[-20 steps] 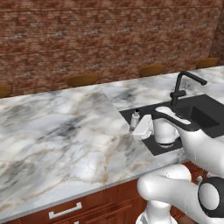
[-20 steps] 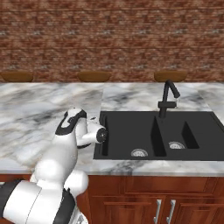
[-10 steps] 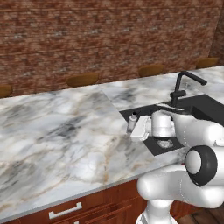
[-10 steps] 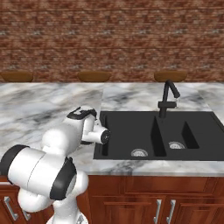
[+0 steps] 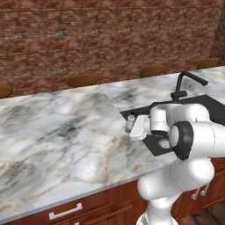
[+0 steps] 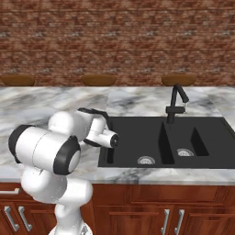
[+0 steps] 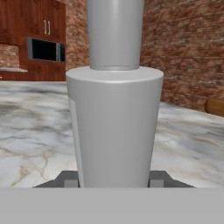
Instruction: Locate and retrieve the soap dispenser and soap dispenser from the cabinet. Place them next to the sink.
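A: Status of gripper (image 5: pixel 133 127)?
B: Fingers are clamped on grey dispenser (image 7: pixel 113 100), upright on counter (image 5: pixel 66 136) beside sink (image 6: pixel 160 137).
A: Change?
B: Arm has folded further back; 1 placement nears completion.

Since the earlier pictures the arm has folded further back: in the left base view its large dark-jointed elbow now sits in front of the sink (image 5: pixel 206 103) basin, where one second ago it lay low at the lower right. The end effector (image 5: pixel 134 127), closed on the pale grey soap dispenser (image 5: pixel 130 121), has shifted slightly left along the sink's left edge. In the right base view the elbow now stands left of the wrist.
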### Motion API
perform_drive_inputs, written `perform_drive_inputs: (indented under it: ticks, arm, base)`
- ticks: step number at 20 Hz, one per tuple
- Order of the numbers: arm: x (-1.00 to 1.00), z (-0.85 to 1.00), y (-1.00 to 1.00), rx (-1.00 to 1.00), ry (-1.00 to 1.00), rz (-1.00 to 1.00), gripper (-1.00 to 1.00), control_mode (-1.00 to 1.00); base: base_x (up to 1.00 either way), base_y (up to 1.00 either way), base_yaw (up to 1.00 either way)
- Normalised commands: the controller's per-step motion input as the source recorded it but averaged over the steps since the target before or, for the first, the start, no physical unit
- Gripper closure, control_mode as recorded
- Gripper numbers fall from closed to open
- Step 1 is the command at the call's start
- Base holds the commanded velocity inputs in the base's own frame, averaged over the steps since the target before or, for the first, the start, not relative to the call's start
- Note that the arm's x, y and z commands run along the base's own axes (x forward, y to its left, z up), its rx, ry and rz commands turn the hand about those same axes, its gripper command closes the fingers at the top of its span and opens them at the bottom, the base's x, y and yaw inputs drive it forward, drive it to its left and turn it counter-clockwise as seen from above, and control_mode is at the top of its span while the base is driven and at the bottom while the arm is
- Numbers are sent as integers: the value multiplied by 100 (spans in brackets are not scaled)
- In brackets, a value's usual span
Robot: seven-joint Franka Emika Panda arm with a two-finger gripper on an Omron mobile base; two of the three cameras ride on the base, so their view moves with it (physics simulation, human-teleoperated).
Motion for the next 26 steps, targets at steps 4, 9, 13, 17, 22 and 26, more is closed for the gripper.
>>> perform_drive_inputs:
  ticks: [4, 9, 13, 17, 22, 26]
  arm:
    - [29, -16, 0, 0, 0, 3, 100, -100]
    - [28, -21, 0, 0, 0, 4, 100, -100]
    - [28, -22, 0, 0, 0, 4, 100, -100]
    - [27, -22, 0, 0, 0, 4, 100, -100]
    - [24, -19, 0, -1, 0, 4, 100, -100]
    - [22, -19, 0, -1, 0, 3, 100, -100]
  base:
    - [0, 0, 0]
    - [0, 0, 0]
    - [0, 0, 0]
    - [0, 0, 0]
    - [0, 0, 0]
    - [0, 0, 0]
